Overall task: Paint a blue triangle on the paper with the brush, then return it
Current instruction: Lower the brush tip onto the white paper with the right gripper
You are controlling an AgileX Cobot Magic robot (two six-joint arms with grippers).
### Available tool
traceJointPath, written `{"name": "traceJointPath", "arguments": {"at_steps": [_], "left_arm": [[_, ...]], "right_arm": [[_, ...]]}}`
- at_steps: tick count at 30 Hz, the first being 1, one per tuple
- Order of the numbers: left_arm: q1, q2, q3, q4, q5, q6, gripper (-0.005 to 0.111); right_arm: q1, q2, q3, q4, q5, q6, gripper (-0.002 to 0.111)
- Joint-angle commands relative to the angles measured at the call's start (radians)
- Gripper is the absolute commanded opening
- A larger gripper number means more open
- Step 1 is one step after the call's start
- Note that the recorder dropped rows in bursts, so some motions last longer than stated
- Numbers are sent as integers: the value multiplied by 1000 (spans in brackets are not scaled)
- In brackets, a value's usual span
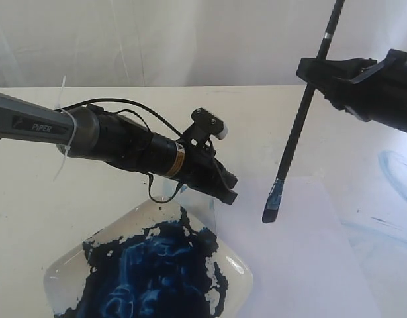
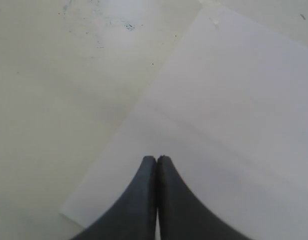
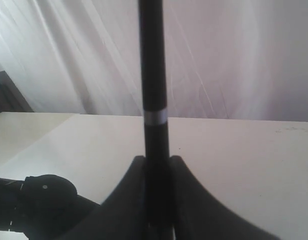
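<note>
Though tipless wrist-side, brush [image 1: 296, 126] blue-tipped outside.

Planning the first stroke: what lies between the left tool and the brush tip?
Only bare paper lies between the left tool and the tip of the brush, as the exterior view shows.

grey tubular left arm [image 1: 31, 119]: white PIPER lettering, white zip tie [image 1: 65, 131] | black cylindrical wrist [image 1: 140, 147], brass band [image 1: 179, 161] | thin black looping cables [image 1: 90, 101] | left gripper [image 2: 157, 159]: 2 matte black tapered fingers [image 2: 141, 200]
</note>
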Motion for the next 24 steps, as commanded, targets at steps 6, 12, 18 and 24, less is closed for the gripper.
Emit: {"name": "traceJointPath", "arguments": {"at_steps": [6, 12, 18, 24], "left_arm": [[-7, 22, -1, 8, -3, 13, 0], [-7, 36, -1, 8, -1, 13, 0], [-7, 36, -1, 8, -1, 13, 0], [-7, 36, -1, 8, -1, 13, 0]], "right_arm": [[-3, 22, 2, 11, -29, -60, 0], [-3, 27, 2, 9, -36, -66, 0], [-3, 114, 2, 35, -169, -155, 0], [-1, 201, 2, 103, -212, -225, 0]]}}
